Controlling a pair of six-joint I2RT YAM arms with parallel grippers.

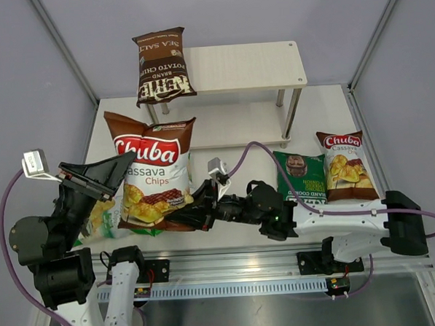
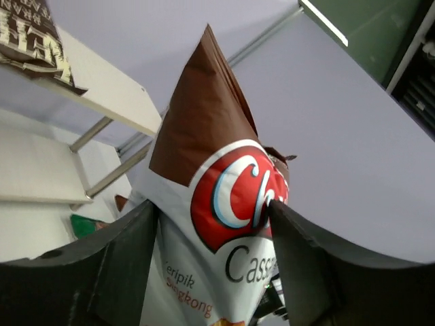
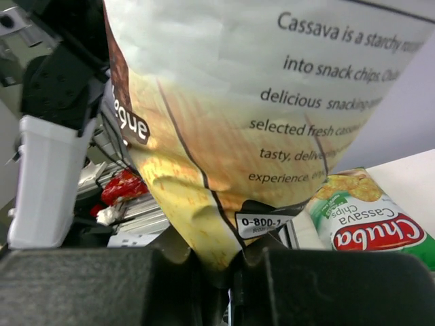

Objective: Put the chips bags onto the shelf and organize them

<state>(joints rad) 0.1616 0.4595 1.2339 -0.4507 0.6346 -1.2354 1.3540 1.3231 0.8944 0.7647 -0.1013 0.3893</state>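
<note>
Handover step: Chuba Cassava bag [image 1: 156, 177] upright near worktop [image 1: 324, 117] front-left corner. Right jaws clenched on bottom corner, left jaws parted around top. Next I close left jaws on it.

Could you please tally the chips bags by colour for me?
Dark brown Kettle bag: 1
White-brown Chuba bags: 2
Dark green bag: 1
Light green Chuba bag: 1 seen, possibly more hidden
Total: 5 in view
</note>
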